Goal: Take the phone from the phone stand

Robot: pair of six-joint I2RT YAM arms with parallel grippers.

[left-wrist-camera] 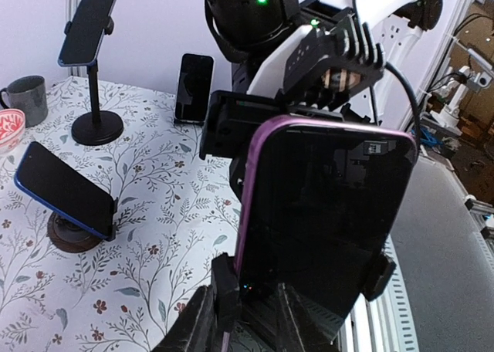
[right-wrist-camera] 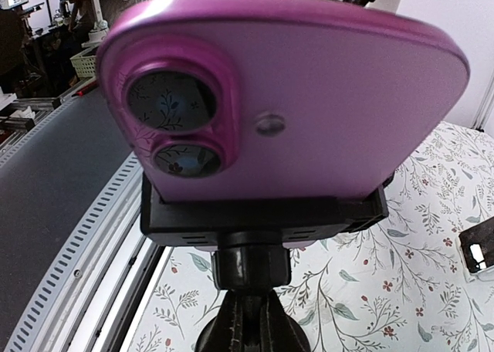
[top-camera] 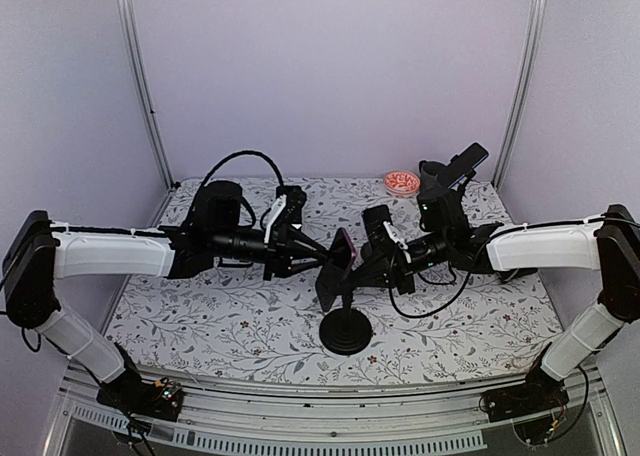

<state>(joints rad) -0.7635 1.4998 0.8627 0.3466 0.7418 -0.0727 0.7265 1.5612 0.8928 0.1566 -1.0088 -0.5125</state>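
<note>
Left claw point(left-wrist-camera: 245, 313): your fingers sit close on either side of the phone point(left-wrist-camera: 324, 213) at its lower edge, but you cannot tell whether they pinch it. Your right claw point(right-wrist-camera: 248, 321) is closed on the neck of the stand point(top-camera: 346, 333), just under its black clamp point(right-wrist-camera: 262, 217). You see the phone tilted in that clamp, near the middle of the worktop point(top-camera: 230, 316): purple-pink body, glossy black screen, two lenses in a raised corner on the back. Its bottom end runs out of the left wrist view, the right fingers are mostly cut off, and from above it shows only as a sliver.
</note>
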